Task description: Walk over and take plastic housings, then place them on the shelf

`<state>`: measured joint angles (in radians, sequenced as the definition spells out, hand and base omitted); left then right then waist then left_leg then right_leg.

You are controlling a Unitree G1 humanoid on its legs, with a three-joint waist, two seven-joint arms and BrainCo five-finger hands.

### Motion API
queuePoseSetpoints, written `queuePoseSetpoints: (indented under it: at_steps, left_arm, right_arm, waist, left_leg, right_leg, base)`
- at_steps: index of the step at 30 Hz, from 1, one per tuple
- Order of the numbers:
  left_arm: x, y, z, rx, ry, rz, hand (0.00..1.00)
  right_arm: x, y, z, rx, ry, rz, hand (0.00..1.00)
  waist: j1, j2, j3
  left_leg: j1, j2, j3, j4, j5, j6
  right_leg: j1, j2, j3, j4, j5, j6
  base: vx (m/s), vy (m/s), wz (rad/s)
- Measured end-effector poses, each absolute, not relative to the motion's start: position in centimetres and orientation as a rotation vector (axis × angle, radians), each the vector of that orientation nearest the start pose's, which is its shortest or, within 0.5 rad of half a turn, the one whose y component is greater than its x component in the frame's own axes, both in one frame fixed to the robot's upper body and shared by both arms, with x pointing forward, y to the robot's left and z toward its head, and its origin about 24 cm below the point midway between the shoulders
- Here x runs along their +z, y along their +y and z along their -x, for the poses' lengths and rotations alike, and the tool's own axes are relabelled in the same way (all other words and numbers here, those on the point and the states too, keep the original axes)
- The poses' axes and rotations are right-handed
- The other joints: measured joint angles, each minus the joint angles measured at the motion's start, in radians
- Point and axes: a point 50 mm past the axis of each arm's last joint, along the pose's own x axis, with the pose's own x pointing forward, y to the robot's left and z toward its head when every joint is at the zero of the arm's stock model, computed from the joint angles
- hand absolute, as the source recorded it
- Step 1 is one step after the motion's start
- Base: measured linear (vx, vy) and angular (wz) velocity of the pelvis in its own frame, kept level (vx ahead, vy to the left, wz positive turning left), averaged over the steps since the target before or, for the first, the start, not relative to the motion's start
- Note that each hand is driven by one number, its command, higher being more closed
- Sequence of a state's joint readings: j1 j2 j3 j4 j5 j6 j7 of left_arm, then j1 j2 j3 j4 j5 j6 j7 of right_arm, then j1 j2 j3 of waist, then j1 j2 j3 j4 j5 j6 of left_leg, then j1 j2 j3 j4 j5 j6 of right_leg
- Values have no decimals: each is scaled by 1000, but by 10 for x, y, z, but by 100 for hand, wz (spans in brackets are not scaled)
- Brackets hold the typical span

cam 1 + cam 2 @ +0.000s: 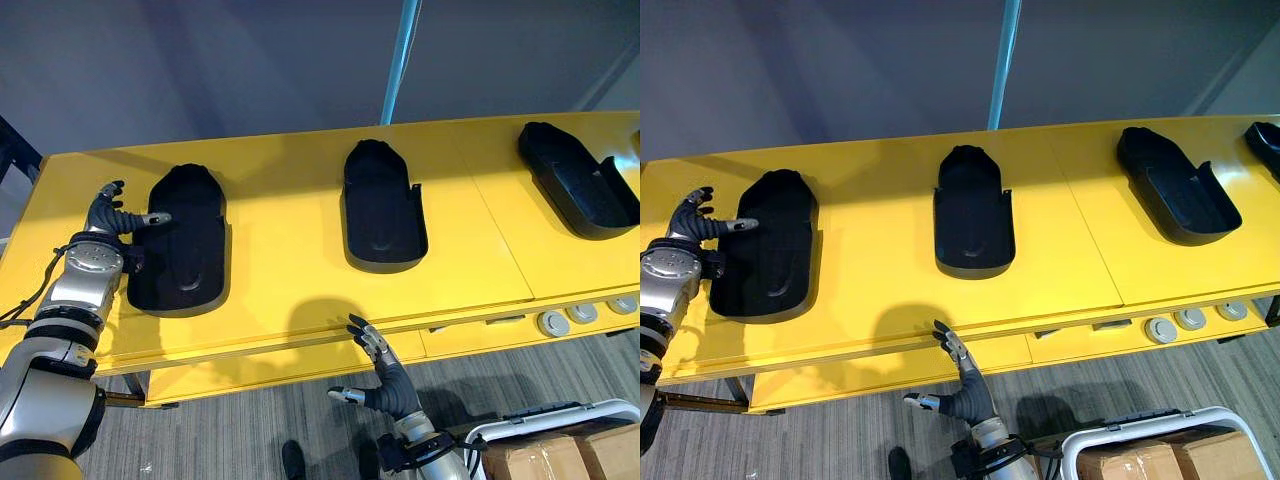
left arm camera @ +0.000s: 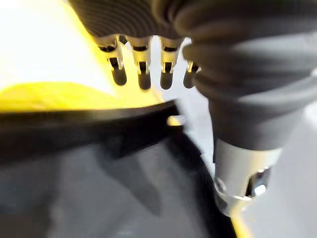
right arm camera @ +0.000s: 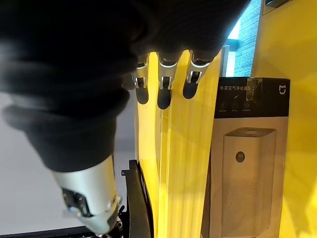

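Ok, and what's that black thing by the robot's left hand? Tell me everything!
It is a black plastic housing, a long shallow tub: rounded at the far end, broader at the near end, with a raised rim and a smooth hollow inside. It looks matt and stiff. It lies flat, open side up, on the left part of the yellow table, pointing away from the robot. The robot's left hand is at its left rim, thumb stretched over the edge, fingers outside it.
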<state>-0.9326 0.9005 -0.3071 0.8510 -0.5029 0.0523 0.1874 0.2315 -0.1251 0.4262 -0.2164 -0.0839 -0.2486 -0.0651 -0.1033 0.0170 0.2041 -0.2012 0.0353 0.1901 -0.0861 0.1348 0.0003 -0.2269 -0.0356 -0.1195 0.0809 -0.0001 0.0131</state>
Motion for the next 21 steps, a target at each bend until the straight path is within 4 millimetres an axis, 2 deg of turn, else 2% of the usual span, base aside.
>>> queuePoseSetpoints:
  at_steps: [2,6,7,9,10,12,13,15,16,18,21]
  left_arm:
    - [235,334,-363,461,-141,-317,0]
    - [272,322,-356,463,-346,-223,0]
    - [277,318,-355,463,-379,-209,100]
    - [291,305,-339,489,-552,-208,100]
    - [291,301,-333,494,-598,-208,100]
    - [262,284,-300,522,-721,-228,100]
    - [256,282,-296,522,-724,-231,100]
    - [199,262,-273,498,-636,-189,100]
    - [183,256,-268,490,-596,-162,100]
    - [126,225,-243,452,-423,-49,100]
    - [88,190,-223,352,-271,10,100]
  right_arm:
    - [57,-83,-190,313,-221,67,0]
    - [53,-86,-193,300,-204,77,0]
    - [52,-87,-193,297,-200,79,0]
    - [48,-90,-194,288,-185,86,0]
    - [47,-91,-194,283,-179,88,0]
    - [40,-96,-195,247,-147,86,0]
    - [39,-97,-195,244,-143,85,0]
    - [34,-100,-194,215,-116,74,0]
    - [33,-100,-194,210,-111,71,0]
    - [29,-103,-191,186,-87,60,0]
    - [25,-101,-187,180,-66,44,0]
  waist:
    - [7,0,0]
    - [14,-1,-1]
    - [15,-1,-1]
    - [13,0,-7]
    - [14,0,-11]
    - [28,1,-40]
    - [30,2,-45]
    - [48,3,-60]
    - [52,3,-60]
    - [64,3,-70]
    - [67,4,-91]
  left_leg:
    - [8,0,-1,0,0,0]
    - [24,0,-8,0,0,0]
    - [29,0,-11,0,0,0]
    - [46,-2,-27,-1,-1,-1]
    - [49,-2,-28,-1,-2,-2]
    - [62,-6,-32,-1,-2,-3]
    - [63,-6,-33,-1,-2,-3]
    - [78,-7,-38,-1,-3,-4]
    - [84,-6,-40,-1,-5,-7]
    - [89,-6,-49,-5,-9,-12]
    - [77,-3,-50,-6,-14,-18]
  right_leg:
    - [9,0,-1,-3,0,0]
    - [30,-1,-7,-5,0,0]
    - [37,-1,-9,-6,0,0]
    - [67,-2,-20,-19,0,0]
    - [71,-2,-22,-22,0,0]
    - [89,-1,-25,-32,0,0]
    - [90,-1,-26,-34,0,0]
    - [110,-1,-30,-40,0,0]
    - [116,-1,-31,-41,-1,0]
    - [120,-3,-38,-47,-6,-2]
    - [120,-1,-33,-57,-9,5]
  base:
    - [1,0,2]
    - [-9,3,2]
    - [-14,4,11]
    - [-4,3,13]
    - [-5,10,8]
    - [5,6,2]
    - [11,1,4]
    - [-11,-3,6]
    - [-44,7,6]
    - [-73,21,9]
    - [-69,18,3]
